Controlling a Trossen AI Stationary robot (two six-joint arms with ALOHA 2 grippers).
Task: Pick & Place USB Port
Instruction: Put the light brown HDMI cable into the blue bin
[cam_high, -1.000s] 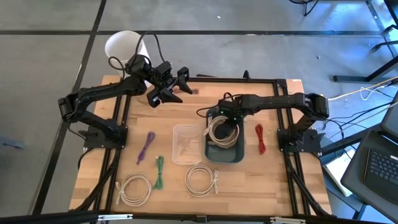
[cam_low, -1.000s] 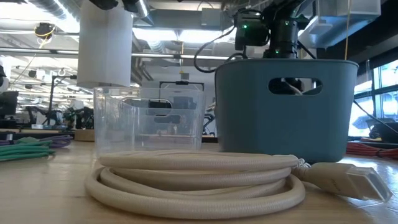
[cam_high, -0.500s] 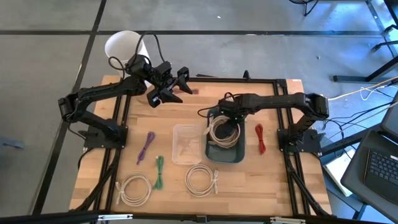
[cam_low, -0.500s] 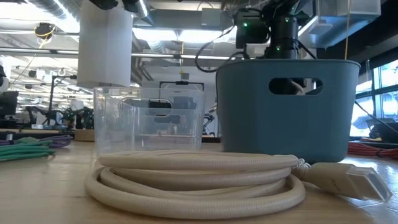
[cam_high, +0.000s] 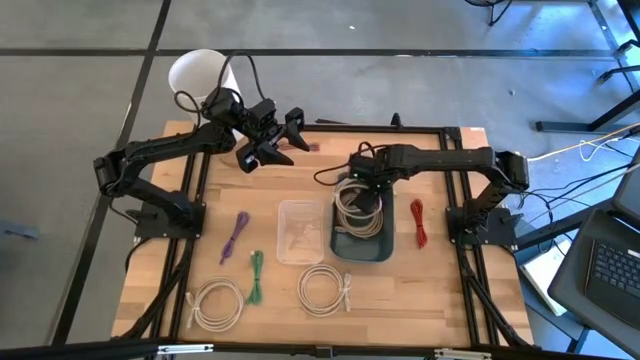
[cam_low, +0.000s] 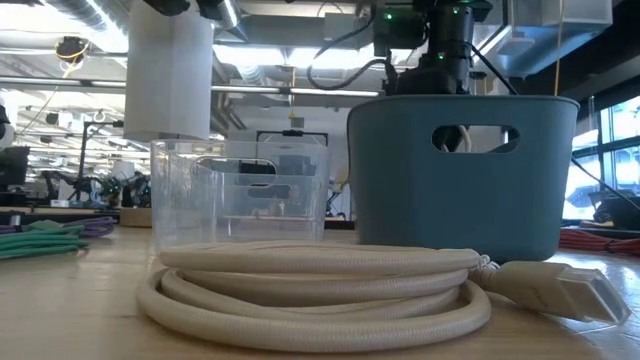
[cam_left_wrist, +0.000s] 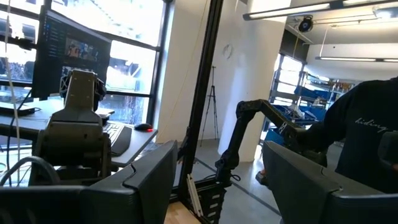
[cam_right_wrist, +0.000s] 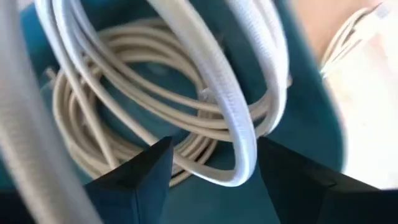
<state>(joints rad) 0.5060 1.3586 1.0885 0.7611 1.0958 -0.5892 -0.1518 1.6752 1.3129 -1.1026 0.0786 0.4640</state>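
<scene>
Fingers (cam_right_wrist: 149, 171) of the right arm spread wide, empty, over coiled cable (cam_right_wrist: 124, 124) inside bin (cam_high: 362, 245); left fingers (cam_left_wrist: 149, 180) apart.

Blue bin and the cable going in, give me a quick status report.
Right gripper open over blue bin. Beige cable coil lying inside, released. Left gripper open, parked high at the table's back. A raised cable loop still hangs around the right fingers.

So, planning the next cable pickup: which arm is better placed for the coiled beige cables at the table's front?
Probably the right. Its tool stands open just above the blue-grey plastic bin, nearer the coiled beige cables; the left tool hangs raised at the far edge.
</scene>
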